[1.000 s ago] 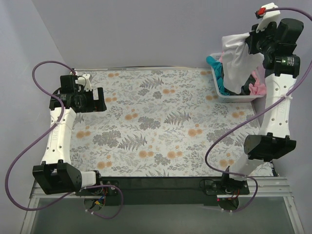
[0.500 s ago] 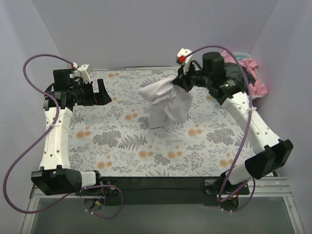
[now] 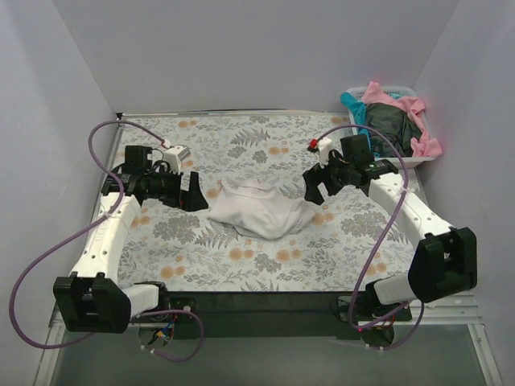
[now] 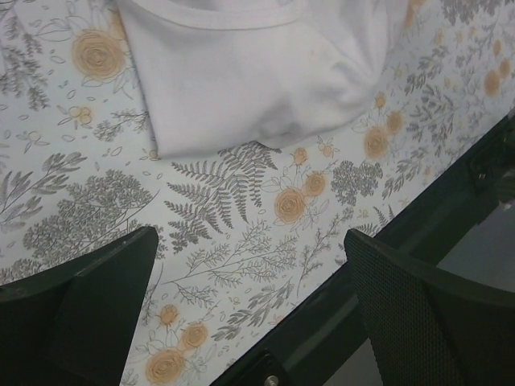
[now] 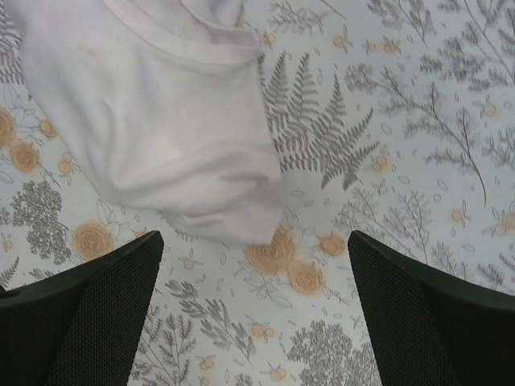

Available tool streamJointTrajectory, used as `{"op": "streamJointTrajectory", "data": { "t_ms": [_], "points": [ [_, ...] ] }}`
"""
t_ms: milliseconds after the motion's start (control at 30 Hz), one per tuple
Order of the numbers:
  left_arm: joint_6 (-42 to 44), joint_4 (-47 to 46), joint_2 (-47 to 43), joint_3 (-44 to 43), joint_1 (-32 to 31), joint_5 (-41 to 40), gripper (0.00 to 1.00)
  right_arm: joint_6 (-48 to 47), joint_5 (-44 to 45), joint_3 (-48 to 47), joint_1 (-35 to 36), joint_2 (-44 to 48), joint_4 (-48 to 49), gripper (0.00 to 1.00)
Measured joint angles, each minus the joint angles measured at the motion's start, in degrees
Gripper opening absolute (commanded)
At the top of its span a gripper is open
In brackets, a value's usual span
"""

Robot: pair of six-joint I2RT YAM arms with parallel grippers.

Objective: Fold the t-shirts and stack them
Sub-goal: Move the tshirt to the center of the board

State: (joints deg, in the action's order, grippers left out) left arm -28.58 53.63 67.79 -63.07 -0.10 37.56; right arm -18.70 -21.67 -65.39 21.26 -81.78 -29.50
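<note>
Well, the white t-shirt (image 3: pixel 259 211) lies in a crumpled heap near the middle of the printed sheet (image 3: pixel 241 145), between my two grippers. The left gripper (image 3: pixel 193 193) sits just beside its left edge and the right gripper (image 3: pixel 315 186) just beside its right edge. Both stand wide apart and hold nothing; in each wrist view only the sheet shows between the fingers. The pink t-shirt (image 3: pixel 378 92), the teal t-shirt (image 3: pixel 348 100) and the dark t-shirt (image 3: pixel 392 125) are bundled in the white basket (image 3: pixel 352 90) at the far right corner, well apart from the heap.

I judge the white shirt to be light, soft and completely limp. It will sag and drape from wherever I pinch it and will keep no shape on its own. It isn't fragile, so a firm pinch should do no harm, though thin cotton can slide out of a shallow one.

The trouble is the layers — the cloth is doubled over itself, and the thin sheet lies directly under it. A careless pinch could take two thicknesses of shirt, or the sheet as well.

I would use the ribbed band (image 5: pixel 193 47) in the wrist views as my landmark. I can't tell whether it is the neckline or a hem. I would take one spot on each side, at an outer edge where the cloth stands a little proud of the sheet, and lift to spread it flat.
</note>
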Motion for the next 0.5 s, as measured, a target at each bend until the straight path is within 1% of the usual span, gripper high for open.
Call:
{"op": "streamJointTrajectory", "data": {
  "t_ms": [100, 200, 267, 367, 433, 500],
  "points": [
    [1.2, -3.3, 3.0, 0.7, -5.2, -0.8, 0.92, 0.5, -1.1, 4.0, -4.5, 2.2, -0.8, 0.80],
    [2.4, -7.2, 10.1, -1.5, -11.5, -3.1, 0.90, 0.5, -2.4, 6.1, -6.3, 1.0, -1.0, 0.73],
    [3.8, -9.3, 16.6, -4.9, -15.0, -4.4, 0.88, 0.5, -3.4, 6.6, -7.0, -1.2, -1.0, 0.70],
    [6.1, -11.4, 26.2, -12.5, -19.7, -6.0, 0.84, 0.4, -5.7, 6.7, -8.7, -6.0, -0.7, 0.66],
    [7.7, -12.8, 31.4, -17.5, -22.6, -6.9, 0.81, 0.2, -7.0, 6.7, -10.5, -9.0, -0.4, 0.64],
    [9.0, -14.1, 35.4, -21.8, -25.0, -7.0, 0.80, -0.1, -8.3, 6.7, -11.9, -11.3, 0.0, 0.63]
  ]
}}
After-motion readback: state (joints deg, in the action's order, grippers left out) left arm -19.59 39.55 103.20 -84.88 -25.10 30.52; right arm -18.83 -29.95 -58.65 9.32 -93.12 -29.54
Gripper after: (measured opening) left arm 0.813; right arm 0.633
